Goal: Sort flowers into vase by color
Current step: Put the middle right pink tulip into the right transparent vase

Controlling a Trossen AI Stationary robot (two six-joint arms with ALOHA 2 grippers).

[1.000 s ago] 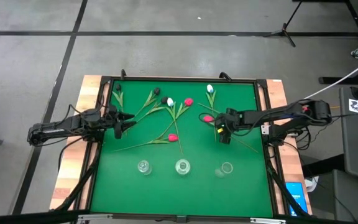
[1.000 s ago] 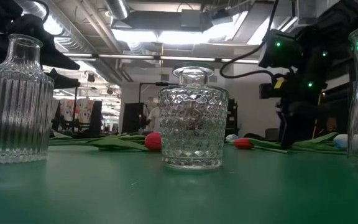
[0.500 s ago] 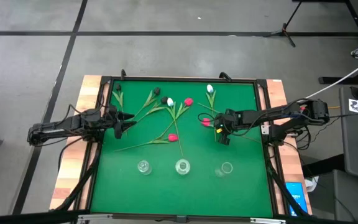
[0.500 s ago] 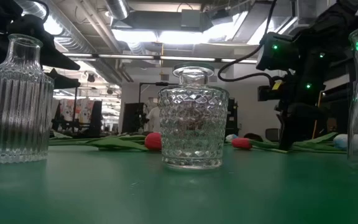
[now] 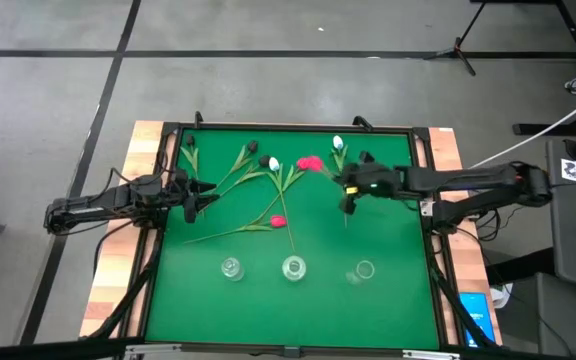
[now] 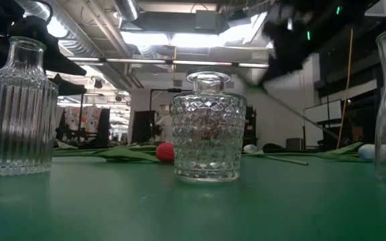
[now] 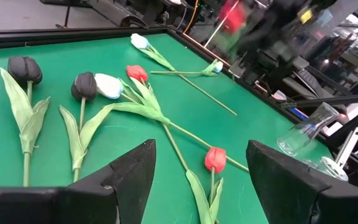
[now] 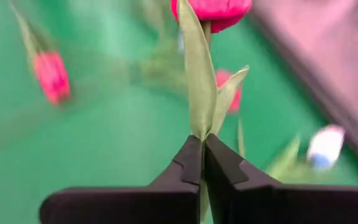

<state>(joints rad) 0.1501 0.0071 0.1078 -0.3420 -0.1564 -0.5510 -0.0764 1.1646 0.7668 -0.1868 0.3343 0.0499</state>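
While aloft, red tulip in right claw

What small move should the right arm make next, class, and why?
Probably carry the red tulip toward one of the vases. The right gripper is shut on its stem with the flower lifted off the table; the left gripper waits open at the table's left edge.

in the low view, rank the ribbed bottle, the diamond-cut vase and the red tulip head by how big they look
1. ribbed bottle, tallest, though cut off by the picture's left edge
2. diamond-cut vase, shorter; in overall bulk the two look close
3. red tulip head, far smallest

The tulip lies farther back, which shrinks it further.
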